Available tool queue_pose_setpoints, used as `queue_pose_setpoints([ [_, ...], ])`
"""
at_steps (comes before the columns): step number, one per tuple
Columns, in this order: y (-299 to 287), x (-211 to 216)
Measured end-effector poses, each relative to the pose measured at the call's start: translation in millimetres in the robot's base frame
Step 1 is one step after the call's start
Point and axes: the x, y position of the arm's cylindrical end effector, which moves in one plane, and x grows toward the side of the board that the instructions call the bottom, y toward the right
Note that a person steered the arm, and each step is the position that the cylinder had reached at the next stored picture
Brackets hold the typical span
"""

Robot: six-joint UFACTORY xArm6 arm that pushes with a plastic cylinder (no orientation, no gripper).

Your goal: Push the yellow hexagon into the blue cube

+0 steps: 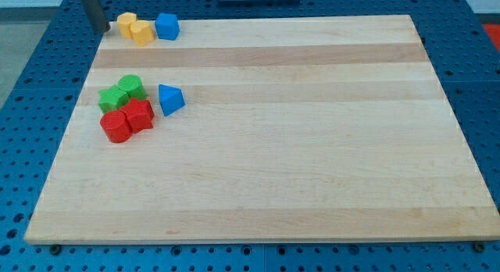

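Observation:
The yellow hexagon (126,23) sits at the board's top left corner, touching a second yellow block (141,32) on its right. The blue cube (167,26) stands just right of that second yellow block, close to it or touching. My tip (101,29) is just left of the yellow hexagon, at the board's left edge, a small gap away from it.
A green block pair (121,92), two red blocks (127,119) and a blue triangular block (170,99) cluster at the left middle of the wooden board (312,147). A blue pegboard surface (31,108) surrounds the board.

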Motion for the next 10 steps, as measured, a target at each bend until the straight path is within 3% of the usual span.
queue_pose_setpoints([
  [10,82,-5],
])
